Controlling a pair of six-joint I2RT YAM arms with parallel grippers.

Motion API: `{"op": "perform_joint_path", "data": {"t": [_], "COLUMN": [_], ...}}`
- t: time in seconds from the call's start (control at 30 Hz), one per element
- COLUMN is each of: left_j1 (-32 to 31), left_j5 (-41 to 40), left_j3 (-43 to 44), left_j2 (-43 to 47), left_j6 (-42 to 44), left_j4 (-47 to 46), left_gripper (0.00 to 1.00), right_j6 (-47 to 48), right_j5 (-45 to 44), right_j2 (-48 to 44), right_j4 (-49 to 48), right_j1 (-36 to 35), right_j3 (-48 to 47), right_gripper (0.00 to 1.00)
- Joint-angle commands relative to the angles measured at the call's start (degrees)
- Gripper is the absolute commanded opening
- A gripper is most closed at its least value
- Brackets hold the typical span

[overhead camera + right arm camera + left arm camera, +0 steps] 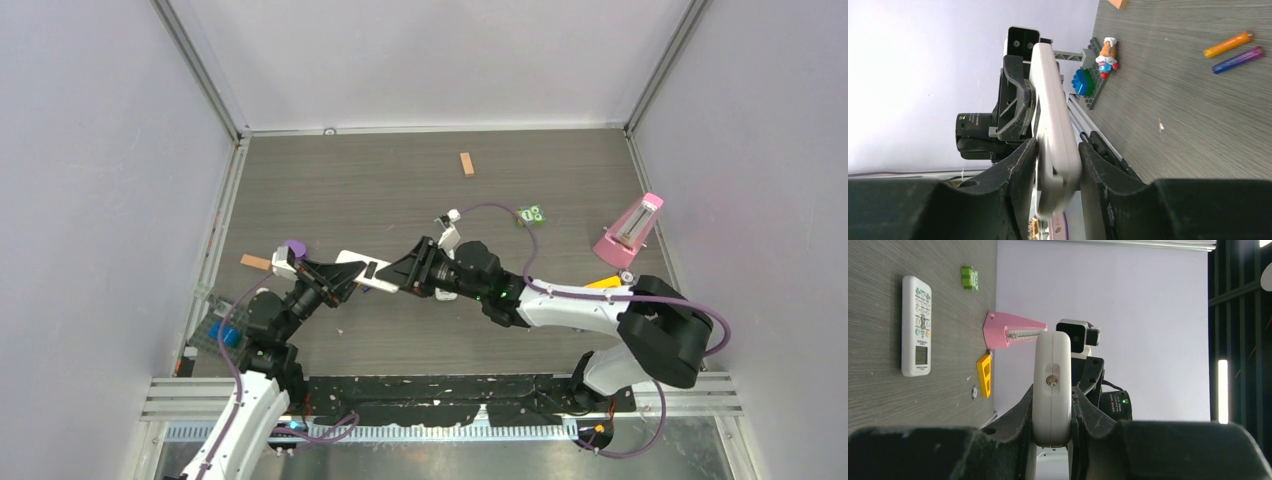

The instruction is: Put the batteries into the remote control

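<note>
Left hand [1051, 396] and right hand [1055, 150] both clamp the remote control [1052, 355] (flat) from opposite ends.

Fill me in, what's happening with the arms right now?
Both arms hold the remote control in the air between them. The left gripper has its fingers clamped on one end, and the right gripper has its fingers closed around the other. The orange battery and the purple battery lie side by side on the table, not yet loaded.
</note>
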State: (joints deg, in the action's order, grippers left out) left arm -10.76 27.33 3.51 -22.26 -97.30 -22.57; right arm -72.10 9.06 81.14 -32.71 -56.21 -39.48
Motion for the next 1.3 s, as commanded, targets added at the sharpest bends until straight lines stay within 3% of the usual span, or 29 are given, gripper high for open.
{"op": "perform_joint_path", "data": {"t": [0.0,0.23,0.4,0.47,0.53,0.67,0.93,1.1,1.27], "left_j1": [-0.43,-0.41,-0.40,-0.43,-0.40,-0.47,-0.44,-0.37,-0.43], "left_j5": [3.22,2.95,1.65,0.62,-0.01,-0.17,-0.70,-0.99,-0.95], "left_j3": [3.25,2.84,1.86,1.36,1.37,1.28,1.04,1.00,1.22], "left_j2": [0.81,1.37,1.34,1.55,1.87,2.02,2.90,3.25,3.16], "left_j6": [-4.83,-5.83,-8.01,-8.84,-8.68,-7.61,-4.74,-3.36,-3.49], "left_j4": [-9.70,-10.13,-11.80,-12.60,-12.23,-11.10,-7.57,-6.35,-6.49], "left_gripper": [0.00,0.00,0.00,0.00,0.00,0.00,0.00,0.00,0.00], "right_j6": [-0.05,-0.37,0.52,0.49,0.09,0.02,1.89,2.55,0.63], "right_j5": [-1.79,-6.01,-8.28,-8.53,-8.66,-8.88,-11.84,-12.14,-11.74], "right_j2": [4.65,6.28,4.70,4.20,3.65,1.95,-4.20,-7.51,-9.30], "right_j4": [-3.98,-5.24,-5.90,-6.97,-9.07,-10.11,-5.76,-3.70,-2.07], "right_j1": [-3.07,-5.41,-5.65,-5.61,-5.66,-5.53,-5.33,-4.85,-4.21], "right_j3": [-2.71,-2.81,-1.90,-1.29,-0.37,0.32,0.62,0.95,2.33], "right_gripper": [0.40,0.25,0.25,0.30,0.42,0.56,0.75,0.80,0.76]}}
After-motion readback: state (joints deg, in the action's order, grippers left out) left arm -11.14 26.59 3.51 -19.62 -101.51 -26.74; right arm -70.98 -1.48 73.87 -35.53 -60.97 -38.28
